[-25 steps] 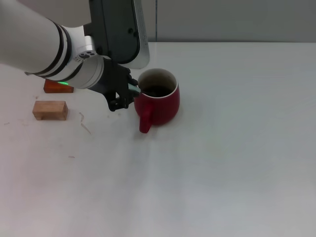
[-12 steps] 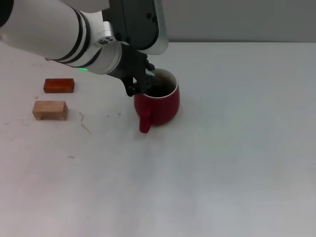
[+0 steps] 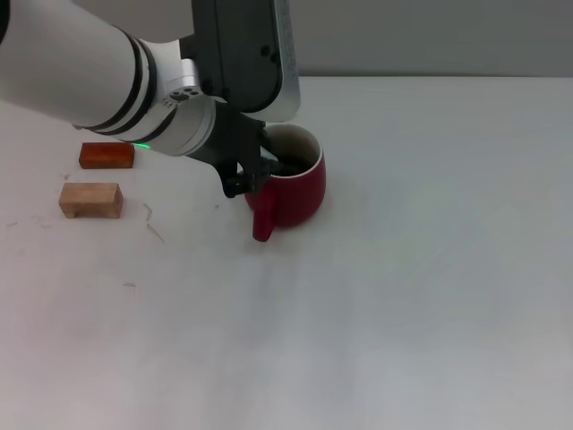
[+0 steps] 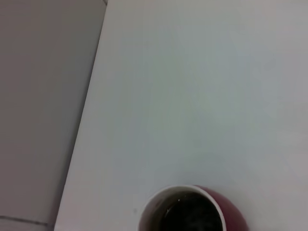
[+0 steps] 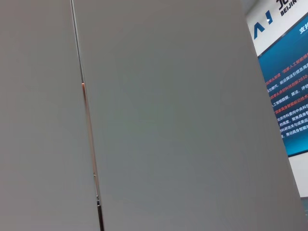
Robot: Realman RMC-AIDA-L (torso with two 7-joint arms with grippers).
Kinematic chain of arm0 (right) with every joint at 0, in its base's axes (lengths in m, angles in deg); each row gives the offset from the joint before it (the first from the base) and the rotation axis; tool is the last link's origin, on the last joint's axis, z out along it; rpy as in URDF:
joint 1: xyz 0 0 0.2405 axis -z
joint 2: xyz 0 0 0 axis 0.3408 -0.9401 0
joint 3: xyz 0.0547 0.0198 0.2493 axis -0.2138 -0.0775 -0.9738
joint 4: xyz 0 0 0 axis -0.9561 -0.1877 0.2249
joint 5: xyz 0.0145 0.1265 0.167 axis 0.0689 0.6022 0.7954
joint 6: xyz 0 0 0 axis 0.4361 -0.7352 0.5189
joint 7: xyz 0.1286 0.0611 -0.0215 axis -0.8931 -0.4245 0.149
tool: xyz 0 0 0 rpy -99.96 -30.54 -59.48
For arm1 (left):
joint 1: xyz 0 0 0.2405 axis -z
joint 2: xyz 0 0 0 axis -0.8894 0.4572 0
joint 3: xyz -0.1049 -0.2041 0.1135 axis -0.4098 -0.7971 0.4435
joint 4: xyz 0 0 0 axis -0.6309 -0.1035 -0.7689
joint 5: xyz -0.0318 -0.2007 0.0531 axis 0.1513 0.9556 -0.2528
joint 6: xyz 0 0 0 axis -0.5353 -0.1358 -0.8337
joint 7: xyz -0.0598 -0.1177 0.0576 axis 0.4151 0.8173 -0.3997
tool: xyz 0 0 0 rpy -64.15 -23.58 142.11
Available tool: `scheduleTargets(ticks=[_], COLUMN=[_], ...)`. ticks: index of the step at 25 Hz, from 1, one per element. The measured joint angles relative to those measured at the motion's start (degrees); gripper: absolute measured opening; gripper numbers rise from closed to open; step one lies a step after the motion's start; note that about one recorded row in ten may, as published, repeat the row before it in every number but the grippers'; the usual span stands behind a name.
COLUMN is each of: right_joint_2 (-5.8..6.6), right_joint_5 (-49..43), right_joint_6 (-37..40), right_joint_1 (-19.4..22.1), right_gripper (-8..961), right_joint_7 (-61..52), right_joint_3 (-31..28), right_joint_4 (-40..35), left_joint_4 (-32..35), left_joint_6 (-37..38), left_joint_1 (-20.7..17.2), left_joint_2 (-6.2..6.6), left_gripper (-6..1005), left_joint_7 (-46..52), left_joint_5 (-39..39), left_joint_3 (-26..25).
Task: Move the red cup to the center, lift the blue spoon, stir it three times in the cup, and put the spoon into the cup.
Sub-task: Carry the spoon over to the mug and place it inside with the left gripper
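The red cup (image 3: 297, 193) stands upright near the table's middle, with its loop handle (image 3: 261, 220) toward me. Its white rim and dark inside also show in the left wrist view (image 4: 191, 212). My left gripper (image 3: 254, 176) hangs at the cup's left rim, its dark fingers (image 3: 238, 184) close together over the edge. The blue spoon is almost entirely hidden behind the fingers and the rim; only a pale sliver shows inside the cup's mouth. My right gripper is out of view; its wrist camera sees a wall and part of a blue display with text.
An orange-red block (image 3: 106, 155) and a pale wooden block (image 3: 90, 200) lie at the left of the white table (image 3: 403, 296). The left forearm (image 3: 98, 81) spans the upper left above them.
The left gripper swung from beside the cup's left wall up over its rim, then shifted slightly down and left along the rim. The cup has stayed in place.
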Motion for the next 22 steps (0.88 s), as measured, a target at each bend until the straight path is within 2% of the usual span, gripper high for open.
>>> scheduleTargets(ticks=[8, 15, 22], right_joint_2=[0.00, 0.00, 0.00], right_joint_5=[0.00, 0.11, 0.24], right_joint_6=[-0.12, -0.13, -0.13], right_joint_1=[-0.10, -0.12, 0.15], right_gripper=[809, 809, 809], right_joint_7=[0.00, 0.00, 0.00], right_joint_3=[0.52, 0.71, 0.71], right_joint_4=[0.00, -0.02, -0.09], left_joint_4=[-1.17, 0.25, 2.25], left_joint_6=[-0.77, 0.60, 2.05], left_joint_1=[-1.86, -0.32, 2.24], left_joint_2=[0.21, 0.06, -0.23], left_gripper=[274, 278, 283], left_joint_7=[-0.15, -0.39, -0.15], left_joint_5=[-2.71, -2.43, -1.58], left_joint_3=[-2.07, -2.76, -0.59])
